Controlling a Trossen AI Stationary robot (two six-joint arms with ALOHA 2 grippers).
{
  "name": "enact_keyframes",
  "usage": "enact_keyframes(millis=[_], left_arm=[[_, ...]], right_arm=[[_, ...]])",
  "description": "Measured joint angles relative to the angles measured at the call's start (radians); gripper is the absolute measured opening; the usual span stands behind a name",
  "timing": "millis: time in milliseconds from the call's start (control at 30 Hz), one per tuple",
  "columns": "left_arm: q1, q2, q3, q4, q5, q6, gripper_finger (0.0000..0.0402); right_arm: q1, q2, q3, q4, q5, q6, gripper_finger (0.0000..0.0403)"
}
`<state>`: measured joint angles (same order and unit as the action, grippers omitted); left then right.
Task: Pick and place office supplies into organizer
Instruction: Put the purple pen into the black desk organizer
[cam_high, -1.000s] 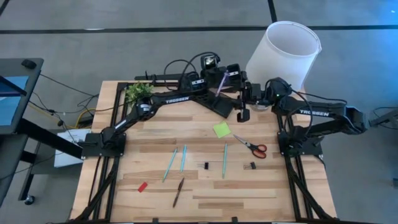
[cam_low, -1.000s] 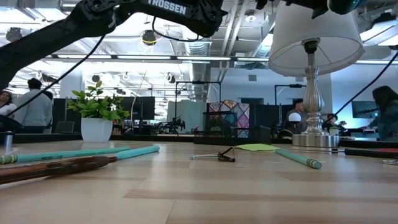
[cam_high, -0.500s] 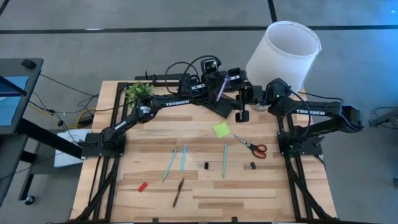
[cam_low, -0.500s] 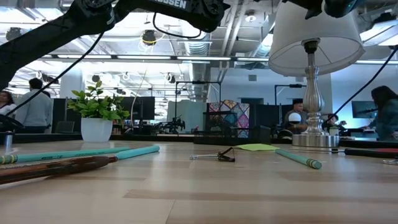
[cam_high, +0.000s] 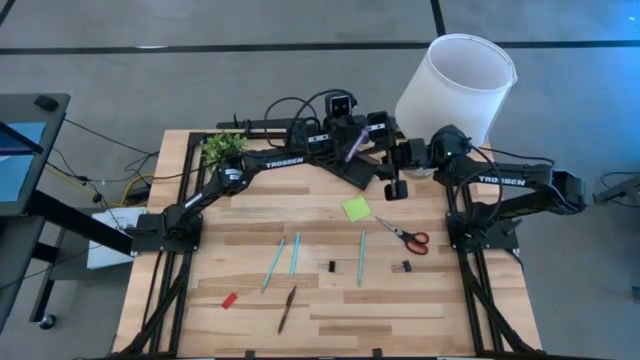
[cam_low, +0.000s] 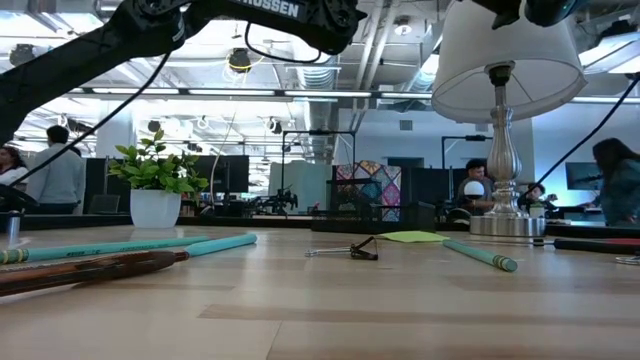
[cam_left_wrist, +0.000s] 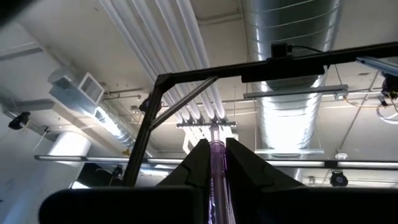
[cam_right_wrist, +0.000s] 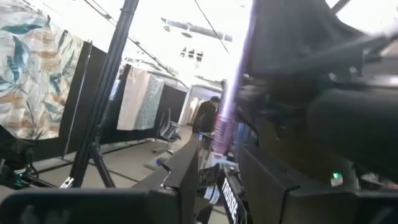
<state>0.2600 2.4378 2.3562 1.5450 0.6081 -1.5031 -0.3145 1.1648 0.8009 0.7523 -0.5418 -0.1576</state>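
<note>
**Pink pen clamped in the left tool high above the counter**

Your pink pen (cam_high: 353, 141) is off the counter, held high above it, in line with the black organizer (cam_high: 358, 170) only in the high view. Its long axis runs steeply, leaning a little: in the high view the upper end tips toward the right and far side, the lower end toward the organizer. In the left wrist view the pen (cam_left_wrist: 216, 163) stands straight up between the two dark fingers (cam_left_wrist: 196, 168), which press on it from both sides, so the left tool (cam_high: 345, 128) is clamped on the pen. In that view the pen's lower part is cut off at the frame edge.

Your right tool (cam_high: 397, 172) hangs high above the counter too, near the lamp (cam_high: 458, 82). Its wrist view shows the pen (cam_right_wrist: 225, 118) as a blurred pink streak beyond its own fingers (cam_right_wrist: 186, 168), which stand apart with nothing between them.

On the counter (cam_high: 250, 320) nearer you lie the sticky-note pad (cam_high: 356, 208), the scissors (cam_high: 402, 233), two teal pens (cam_high: 283, 258) side by side, a green pen (cam_high: 361, 258), two black clips (cam_high: 332, 267), the pencil (cam_high: 287, 308) and the red eraser (cam_high: 229, 300). In the low view the organizer is only a dark shape far back.
</note>
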Motion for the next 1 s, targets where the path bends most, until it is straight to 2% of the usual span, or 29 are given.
enact_keyframes(millis=[100,267,333,500,767,1000], left_arm=[[0.017,0.000,0.000,-0.004,0.012,-0.007,0.0018],[0.090,-0.008,0.000,0.008,0.023,-0.068,0.0018],[0.124,-0.015,0.000,0.010,0.064,-0.041,0.0018],[0.206,-0.015,-0.013,0.007,0.096,0.037,0.0018],[0.278,-0.013,-0.170,-0.061,0.147,0.198,0.0018],[0.317,-0.011,-0.383,-0.189,0.169,0.329,0.0018]], right_arm=[[-0.001,-0.002,0.000,-0.088,0.034,0.028,0.0102],[-0.041,-0.049,0.000,-0.388,0.077,0.069,0.0103],[-0.052,-0.068,0.000,-0.496,0.076,0.123,0.0102],[-0.009,-0.137,0.000,-0.602,0.069,0.280,0.0101],[0.132,-0.253,0.000,-0.815,0.087,0.441,0.0101],[0.252,-0.323,0.000,-0.811,0.240,0.388,0.0101]])
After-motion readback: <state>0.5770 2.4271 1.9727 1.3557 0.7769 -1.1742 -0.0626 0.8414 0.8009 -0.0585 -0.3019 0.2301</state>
